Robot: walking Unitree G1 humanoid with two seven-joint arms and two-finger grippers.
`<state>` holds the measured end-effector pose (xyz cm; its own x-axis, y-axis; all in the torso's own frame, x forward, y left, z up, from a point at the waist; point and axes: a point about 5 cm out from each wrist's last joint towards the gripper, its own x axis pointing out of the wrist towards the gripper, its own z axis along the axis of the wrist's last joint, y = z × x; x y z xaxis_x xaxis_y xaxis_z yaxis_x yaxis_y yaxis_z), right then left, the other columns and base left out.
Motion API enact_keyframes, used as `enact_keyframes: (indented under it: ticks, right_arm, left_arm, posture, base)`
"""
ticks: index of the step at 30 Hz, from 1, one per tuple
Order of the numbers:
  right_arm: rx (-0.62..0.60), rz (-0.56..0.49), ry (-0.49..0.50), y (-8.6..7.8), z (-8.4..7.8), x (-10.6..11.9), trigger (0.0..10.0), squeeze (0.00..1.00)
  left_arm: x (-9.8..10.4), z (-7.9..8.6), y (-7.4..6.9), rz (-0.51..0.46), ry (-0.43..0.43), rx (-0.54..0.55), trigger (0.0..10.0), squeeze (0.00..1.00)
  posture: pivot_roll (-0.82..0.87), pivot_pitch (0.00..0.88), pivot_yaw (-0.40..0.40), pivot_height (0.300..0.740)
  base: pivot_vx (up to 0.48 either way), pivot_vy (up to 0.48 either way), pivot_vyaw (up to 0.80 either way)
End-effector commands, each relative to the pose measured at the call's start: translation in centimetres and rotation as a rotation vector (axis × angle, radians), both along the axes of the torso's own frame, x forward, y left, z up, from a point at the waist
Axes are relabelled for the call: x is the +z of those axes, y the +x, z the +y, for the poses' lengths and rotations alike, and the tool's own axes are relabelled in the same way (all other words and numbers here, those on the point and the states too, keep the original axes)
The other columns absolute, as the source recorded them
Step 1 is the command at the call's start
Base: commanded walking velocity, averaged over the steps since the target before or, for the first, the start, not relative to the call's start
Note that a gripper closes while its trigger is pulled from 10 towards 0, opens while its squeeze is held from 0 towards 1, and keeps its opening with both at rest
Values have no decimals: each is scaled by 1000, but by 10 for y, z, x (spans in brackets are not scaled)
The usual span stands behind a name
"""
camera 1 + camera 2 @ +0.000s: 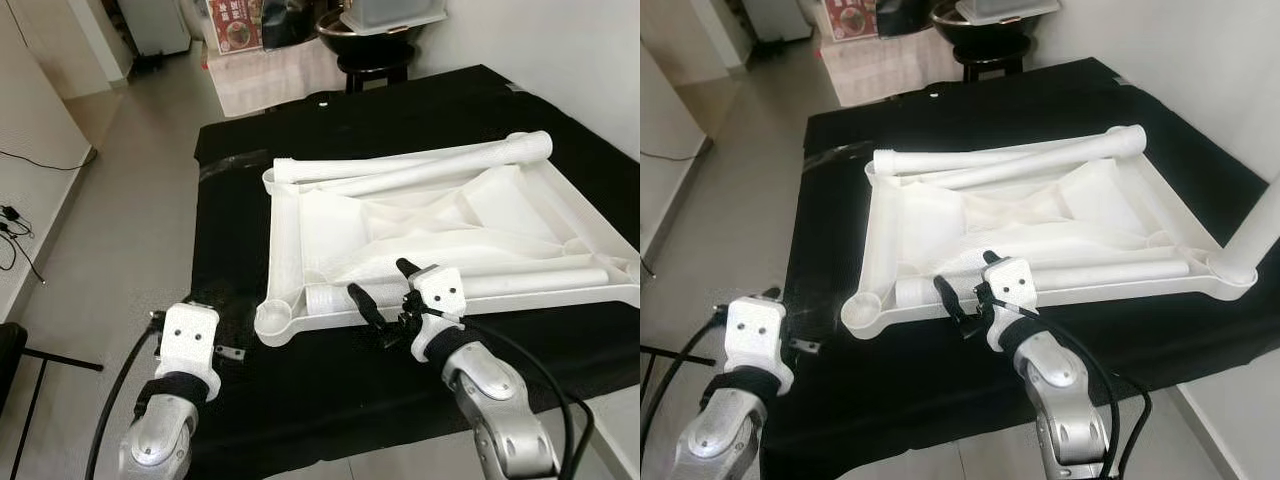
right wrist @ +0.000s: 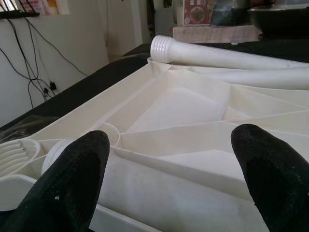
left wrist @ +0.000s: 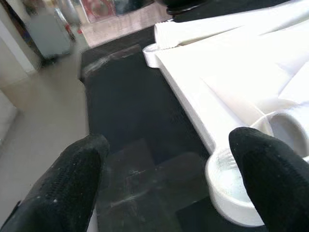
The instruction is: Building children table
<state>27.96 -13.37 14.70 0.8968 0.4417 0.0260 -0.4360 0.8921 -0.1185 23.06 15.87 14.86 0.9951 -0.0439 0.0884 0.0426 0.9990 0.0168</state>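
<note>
— Two hands, both spread wide and holding nothing. The left hand (image 1: 190, 318) hovers over the black table (image 1: 240, 170), beside the tabletop's corner socket (image 1: 273, 322).
— And rightward?
— The white tabletop (image 1: 330, 235) lies upside down, legs (image 1: 420, 165) resting across it; the right hand (image 1: 385, 290) hovers over the nearest leg (image 1: 520, 282).

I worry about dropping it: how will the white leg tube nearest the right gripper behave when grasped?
The leg tube is round and smooth, so it may roll or slip between the open fingers of the right gripper. It looks like hollow plastic, probably stiff and light. Lying inside the upturned tabletop, it should not roll far.
</note>
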Motion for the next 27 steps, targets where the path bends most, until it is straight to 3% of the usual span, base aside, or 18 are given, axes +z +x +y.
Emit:
enact_keyframes:
  ticks: [1, 3, 7, 16, 27]
  right_arm:
    - [8, 4, 16, 0, 3, -2, 10000, 0]
    - [16, 11, 17, 0, 4, -4, 10000, 0]
    - [20, 13, 19, 1, 5, -4, 10000, 0]
    - [38, 9, 35, 4, 5, -5, 10000, 0]
    - [57, 13, 43, 5, 6, -7, 10000, 0]
  left_arm:
    - [3, 2, 4, 12, -90, -14, 10000, 0]
    - [11, -1, 9, 3, -208, -41, 10000, 0]
    - [19, -1, 15, -15, -257, -57, 10000, 0]
    - [20, -5, 17, -14, -247, -80, 10000, 0]
    - [19, -6, 19, 19, -247, -99, 10000, 0]
  posture:
    - [-124, 108, 108, 740]
    - [-126, 107, 109, 740]
    - [-126, 107, 109, 740]
    - [-128, 97, 112, 740]
    - [-131, 90, 114, 740]
  base:
    - [0, 0, -800]
    - [0, 0, -800]
    - [0, 0, -800]
    - [0, 0, -800]
    - [0, 0, 0]
